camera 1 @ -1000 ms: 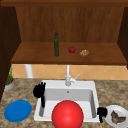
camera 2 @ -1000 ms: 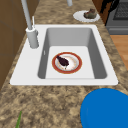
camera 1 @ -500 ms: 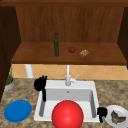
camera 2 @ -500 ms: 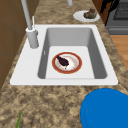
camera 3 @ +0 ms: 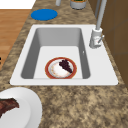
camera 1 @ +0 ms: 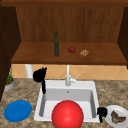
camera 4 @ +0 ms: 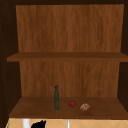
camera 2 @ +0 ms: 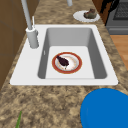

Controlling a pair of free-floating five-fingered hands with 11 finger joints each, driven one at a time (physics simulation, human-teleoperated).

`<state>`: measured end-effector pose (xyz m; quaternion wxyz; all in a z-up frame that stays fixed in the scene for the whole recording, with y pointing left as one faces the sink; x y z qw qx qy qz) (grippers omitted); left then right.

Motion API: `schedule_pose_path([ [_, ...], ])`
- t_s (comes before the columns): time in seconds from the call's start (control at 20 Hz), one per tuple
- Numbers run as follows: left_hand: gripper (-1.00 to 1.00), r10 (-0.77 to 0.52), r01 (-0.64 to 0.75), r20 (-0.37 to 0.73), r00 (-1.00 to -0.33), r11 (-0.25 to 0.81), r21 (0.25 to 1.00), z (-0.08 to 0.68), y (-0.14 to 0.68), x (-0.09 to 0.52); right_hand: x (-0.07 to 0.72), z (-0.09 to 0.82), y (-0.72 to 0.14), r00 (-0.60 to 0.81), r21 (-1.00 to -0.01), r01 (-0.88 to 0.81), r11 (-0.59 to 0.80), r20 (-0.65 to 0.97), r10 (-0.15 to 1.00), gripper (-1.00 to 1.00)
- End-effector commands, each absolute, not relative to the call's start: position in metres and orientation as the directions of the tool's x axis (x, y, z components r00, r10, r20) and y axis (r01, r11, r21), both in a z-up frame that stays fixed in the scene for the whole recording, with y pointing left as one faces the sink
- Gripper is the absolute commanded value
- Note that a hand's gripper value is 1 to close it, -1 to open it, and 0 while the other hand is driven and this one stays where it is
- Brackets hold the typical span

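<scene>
Plate (camera 2: 67, 62) in sink (camera 2: 25, 65)

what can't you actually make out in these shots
- Sink floor, front view: covered by the big red round shape in front.
- Rim of the white plate, front view: cut by the right edge.
- Dark food on the red-rimmed plate, left side view: too blurred to identify.
- Right hand, front view: too small to read its fingers.

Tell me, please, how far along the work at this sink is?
Done: a red-rimmed plate lies in the sink. In hand: nothing visibly held; the right robot hand is beside the white plate, the left robot hand over the sink's back left corner. Left: white plate and blue plate sit on the counter.
</scene>
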<state>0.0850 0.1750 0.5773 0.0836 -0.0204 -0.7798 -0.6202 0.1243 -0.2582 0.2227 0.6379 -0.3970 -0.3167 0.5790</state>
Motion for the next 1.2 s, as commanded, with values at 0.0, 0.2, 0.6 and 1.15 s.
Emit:
schedule_pose_path([
  [0.0, -1.00, -0.050, 0.161, 0.177, -0.983, 0.227, 0.961, 0.608, 0.175, 0.085, 0.124, 0.223, -0.258, 0.129, -0.873, -0.487, 0.014, -0.056, 0.990, 0.00],
  [0.2, -1.00, -0.045, 0.162, 0.176, -0.983, 0.229, 0.960, 0.641, 0.174, 0.086, 0.124, 0.223, -0.258, 0.129, -0.873, -0.487, 0.014, -0.056, 0.990, 0.00],
  [0.6, -1.00, -0.037, 0.158, 0.172, -0.984, 0.241, 0.958, 0.706, 0.172, 0.089, 0.124, 0.223, -0.258, 0.129, -0.873, -0.487, 0.014, -0.056, 0.990, 0.00],
  [1.15, -1.00, -0.030, 0.165, 0.179, -0.983, 0.255, 0.953, 0.796, 0.172, 0.115, 0.124, 0.223, -0.258, 0.129, -0.873, -0.487, 0.014, -0.056, 0.990, 0.00],
])
